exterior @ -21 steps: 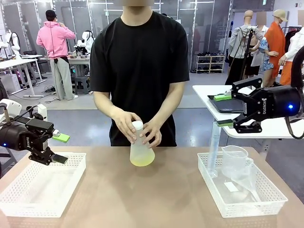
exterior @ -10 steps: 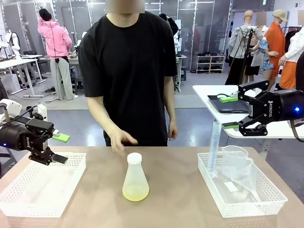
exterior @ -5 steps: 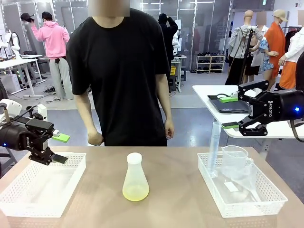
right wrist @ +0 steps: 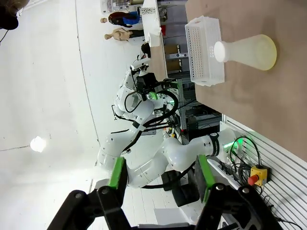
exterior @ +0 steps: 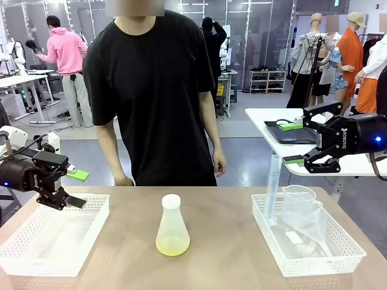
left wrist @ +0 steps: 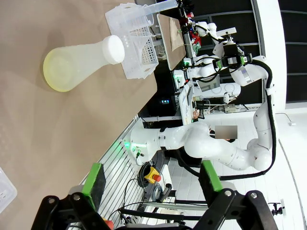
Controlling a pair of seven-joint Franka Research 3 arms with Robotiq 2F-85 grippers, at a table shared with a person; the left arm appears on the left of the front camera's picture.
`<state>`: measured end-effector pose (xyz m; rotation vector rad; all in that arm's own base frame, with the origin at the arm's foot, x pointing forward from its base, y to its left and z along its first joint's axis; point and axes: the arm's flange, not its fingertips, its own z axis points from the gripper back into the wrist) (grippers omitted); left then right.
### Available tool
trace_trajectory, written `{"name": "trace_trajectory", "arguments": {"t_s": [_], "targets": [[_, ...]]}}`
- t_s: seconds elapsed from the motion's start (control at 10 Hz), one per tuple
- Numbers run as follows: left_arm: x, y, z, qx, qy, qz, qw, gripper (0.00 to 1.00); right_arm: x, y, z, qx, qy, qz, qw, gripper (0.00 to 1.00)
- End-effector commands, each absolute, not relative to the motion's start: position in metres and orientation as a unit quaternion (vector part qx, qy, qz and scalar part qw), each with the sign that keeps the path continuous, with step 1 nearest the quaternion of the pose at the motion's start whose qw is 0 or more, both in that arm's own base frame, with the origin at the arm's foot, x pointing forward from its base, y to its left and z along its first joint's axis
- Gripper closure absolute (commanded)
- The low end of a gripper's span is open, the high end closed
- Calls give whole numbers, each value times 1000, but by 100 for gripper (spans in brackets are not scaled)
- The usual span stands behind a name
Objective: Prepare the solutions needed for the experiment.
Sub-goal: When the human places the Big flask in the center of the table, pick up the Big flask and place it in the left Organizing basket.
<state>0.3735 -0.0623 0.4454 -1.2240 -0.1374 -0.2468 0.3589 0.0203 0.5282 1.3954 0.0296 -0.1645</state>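
A frosted conical flask (exterior: 172, 228) with a white cap stands upright at the table's middle, a little pale yellow-green solution (exterior: 172, 244) in its bottom. The same flask (left wrist: 80, 63) lies across the top of the left wrist view, and the flask (right wrist: 247, 51) sits at the upper right of the right wrist view. My left gripper (exterior: 77, 188) hangs open over the left basket's far corner, nothing between its fingers. My right gripper (exterior: 290, 142) hovers open high above the right basket. The person stands behind the table, hands (exterior: 219, 164) at their sides, apart from the flask.
A white basket (exterior: 24, 254) sits at the table's left. Another white basket (exterior: 278, 248) at the right holds a tall graduated cylinder (exterior: 272, 188), a clear handled beaker (exterior: 299, 205) and a funnel. A side table (exterior: 266, 121) stands behind my right gripper.
The person let go of the flask, leaving it slightly nearer me, and drew both hands back to their sides. My right gripper barely moved; left arm unmoved.
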Motion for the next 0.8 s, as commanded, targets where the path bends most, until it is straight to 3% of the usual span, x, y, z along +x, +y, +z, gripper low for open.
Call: {"name": "trace_trajectory", "arguments": {"t_s": [0.0, 0.4, 0.7], "targets": [[371, -54, 455, -578, -91, -148, 797, 0, 358, 21, 530, 643, 10, -73, 762, 28], [403, 5, 495, -554, -225, -260, 758, 0, 358, 21, 530, 643, 10, -73, 762, 28], [484, 47, 514, -498, -314, -300, 750, 0, 358, 21, 530, 643, 10, -73, 762, 28]]}}
